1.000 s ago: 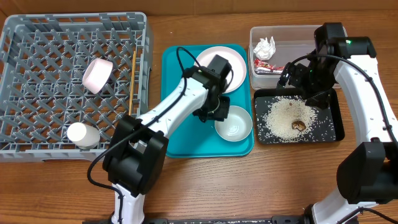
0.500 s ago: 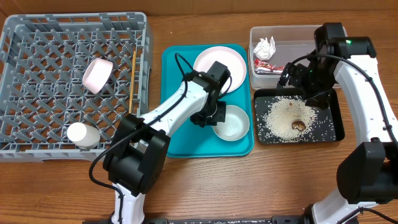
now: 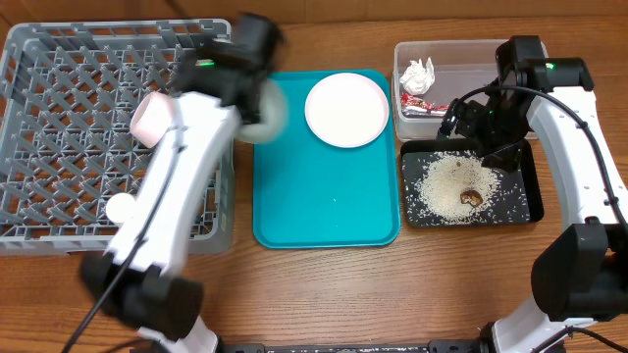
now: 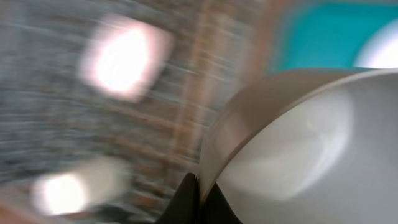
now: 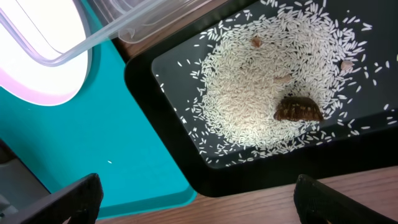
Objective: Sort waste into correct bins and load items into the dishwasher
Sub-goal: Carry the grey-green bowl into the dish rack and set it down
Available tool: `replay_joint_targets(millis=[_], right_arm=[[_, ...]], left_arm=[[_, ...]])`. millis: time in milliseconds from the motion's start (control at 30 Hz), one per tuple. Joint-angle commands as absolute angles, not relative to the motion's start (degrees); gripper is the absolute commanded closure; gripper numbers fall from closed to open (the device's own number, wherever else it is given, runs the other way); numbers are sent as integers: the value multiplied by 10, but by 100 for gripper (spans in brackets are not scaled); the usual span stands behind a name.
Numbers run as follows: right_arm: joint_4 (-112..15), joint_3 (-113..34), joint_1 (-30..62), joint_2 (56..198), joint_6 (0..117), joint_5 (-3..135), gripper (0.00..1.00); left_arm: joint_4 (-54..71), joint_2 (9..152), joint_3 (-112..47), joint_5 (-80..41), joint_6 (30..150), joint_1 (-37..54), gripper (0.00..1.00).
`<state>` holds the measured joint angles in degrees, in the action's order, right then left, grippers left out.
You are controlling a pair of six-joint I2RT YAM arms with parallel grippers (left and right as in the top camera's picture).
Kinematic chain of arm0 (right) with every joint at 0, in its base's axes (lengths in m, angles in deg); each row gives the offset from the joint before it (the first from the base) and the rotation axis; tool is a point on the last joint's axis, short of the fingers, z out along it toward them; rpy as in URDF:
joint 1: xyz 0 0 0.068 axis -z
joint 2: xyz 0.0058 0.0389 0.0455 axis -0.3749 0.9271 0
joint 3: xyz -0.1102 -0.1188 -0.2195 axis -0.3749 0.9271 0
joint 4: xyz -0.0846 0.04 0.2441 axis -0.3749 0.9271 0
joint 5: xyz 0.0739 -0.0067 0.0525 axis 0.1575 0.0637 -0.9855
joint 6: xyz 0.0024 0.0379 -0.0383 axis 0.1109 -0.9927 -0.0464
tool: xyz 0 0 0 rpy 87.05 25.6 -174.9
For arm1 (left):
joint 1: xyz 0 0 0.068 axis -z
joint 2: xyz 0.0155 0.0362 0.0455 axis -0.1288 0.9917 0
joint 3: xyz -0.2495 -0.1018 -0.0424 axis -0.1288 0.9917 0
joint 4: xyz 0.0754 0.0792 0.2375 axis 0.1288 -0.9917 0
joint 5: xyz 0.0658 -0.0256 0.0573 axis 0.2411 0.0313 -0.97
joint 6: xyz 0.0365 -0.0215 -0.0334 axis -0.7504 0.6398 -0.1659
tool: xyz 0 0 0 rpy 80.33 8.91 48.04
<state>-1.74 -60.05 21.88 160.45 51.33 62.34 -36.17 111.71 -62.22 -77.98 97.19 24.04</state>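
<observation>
Left pincer (image 4: 198,194) clamps one bowl (image 4: 298,143) | right pincer (image 5: 199,202) spread, empty | one plate (image 3: 346,109) on teal tray (image 3: 294,196)

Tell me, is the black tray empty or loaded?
Loaded: white rice grains and a brown lump lie spread across the black tray.

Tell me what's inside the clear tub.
A crumpled tissue and a red wrapper lie in the tub. The right gripper covers its near right corner, so anything there cannot be seen.
</observation>
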Motion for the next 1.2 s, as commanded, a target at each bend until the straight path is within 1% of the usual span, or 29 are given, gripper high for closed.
replay_joint_targets(millis=[0, 67, 133, 233, 300, 400, 500, 700, 800, 867, 967, 1033, 1167], right_arm=[[-21, -603, 217, 1602, 515, 621, 0], [-22, -603, 217, 1602, 516, 621, 0], [-24, -603, 217, 1602, 515, 621, 0], [-25, -603, 217, 1602, 515, 621, 0], [-25, -603, 217, 1602, 515, 621, 0], [-25, -603, 217, 1602, 515, 621, 0], [-27, -603, 217, 1602, 515, 620, 0], [-27, -603, 217, 1602, 515, 621, 0], [-30, -603, 217, 1602, 513, 620, 0], [-36, -603, 217, 1602, 513, 618, 0], [-44, -603, 217, 1602, 513, 614, 0], [-45, -603, 217, 1602, 513, 614, 0], [-44, -603, 217, 1602, 513, 614, 0]], left_arm=[[-379, 1090, -631, -1019, 963, 190, 96], [-383, 1089, -630, -1053, 963, 151, 96], [-376, 1090, -626, -1055, 963, 113, 96], [-332, 1090, -605, -1060, 957, 50, 96], [-296, 1094, -589, -1059, 928, 12, 96], [-256, 1102, -568, -1059, 885, -32, 96], [-215, 1109, -556, -1058, 874, -63, 96], [-91, 1143, -556, -1058, 751, -94, 96], [-65, 1173, -556, -1059, 744, -101, 96], [-35, 1198, -556, -1067, 716, -103, 96], [21, 1243, -556, -1128, 671, -102, 96], [56, 1273, -556, -1142, 633, -102, 96], [72, 1307, -556, -1141, 627, -102, 96]])
